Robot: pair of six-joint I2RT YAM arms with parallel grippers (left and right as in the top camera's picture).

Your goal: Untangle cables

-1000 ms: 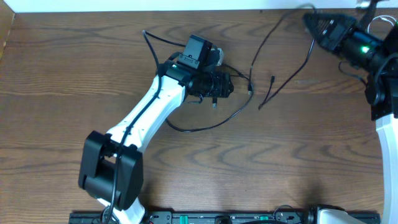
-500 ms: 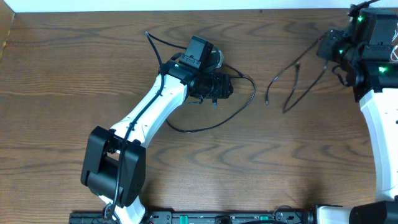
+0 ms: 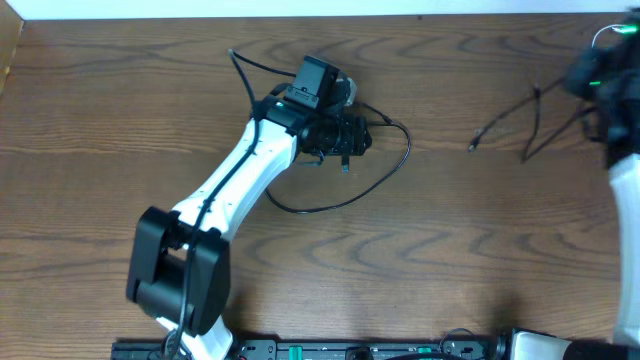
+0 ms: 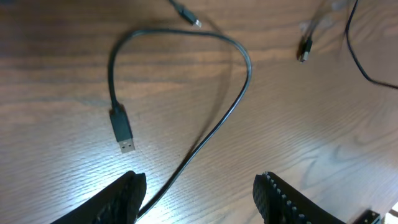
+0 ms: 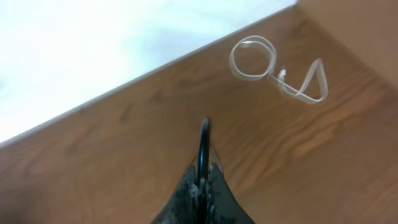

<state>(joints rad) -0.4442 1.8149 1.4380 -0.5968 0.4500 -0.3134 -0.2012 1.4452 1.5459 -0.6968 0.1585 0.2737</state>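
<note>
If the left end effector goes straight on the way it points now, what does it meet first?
The left end effector would probably meet the black cable lying between its open fingers, then the wooden table; depth is unclear.

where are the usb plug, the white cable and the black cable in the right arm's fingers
usb plug (image 4: 123,129), left wrist view, middle of the plug body
white cable (image 5: 255,39), right wrist view, top of its round loop
black cable (image 5: 203,138), right wrist view, its upright bend
</note>
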